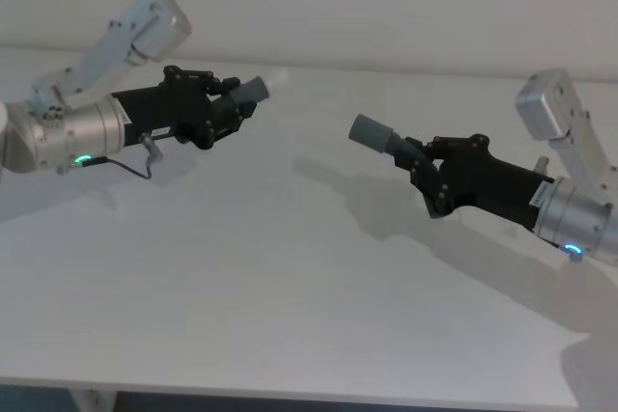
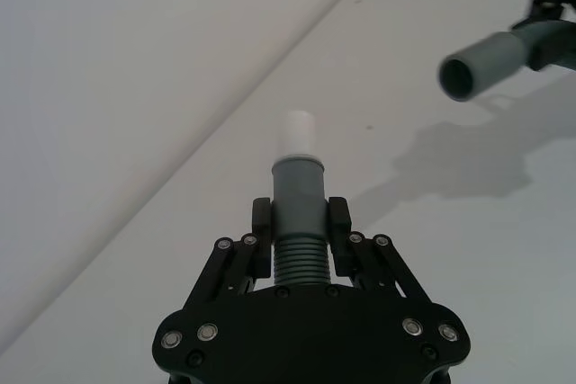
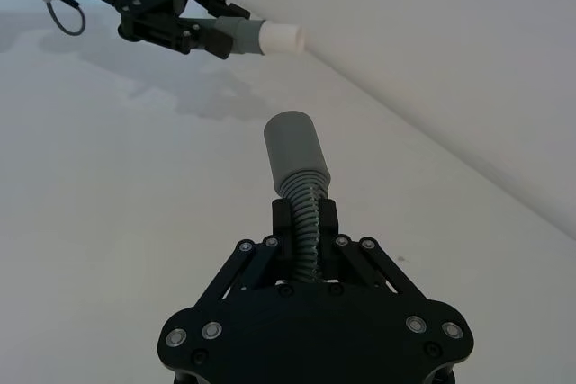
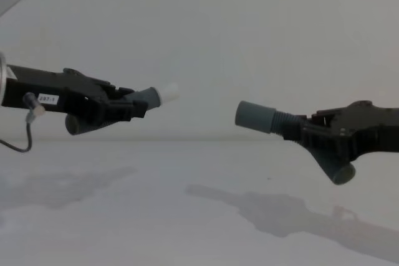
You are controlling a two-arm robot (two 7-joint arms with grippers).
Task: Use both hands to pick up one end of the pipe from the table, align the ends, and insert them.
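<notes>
Hovering above the table, the left gripper at upper left clamps the white-tipped pipe. At right, the right gripper clamps the wide-cuffed pipe. The pipes face each other, well apart.

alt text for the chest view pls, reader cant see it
Above a white table, two black grippers hold pipe pieces in the air, ends facing across a gap. The left gripper grips the piece with a narrow white-tipped end; the right gripper grips the piece with a wide grey cuff.
</notes>
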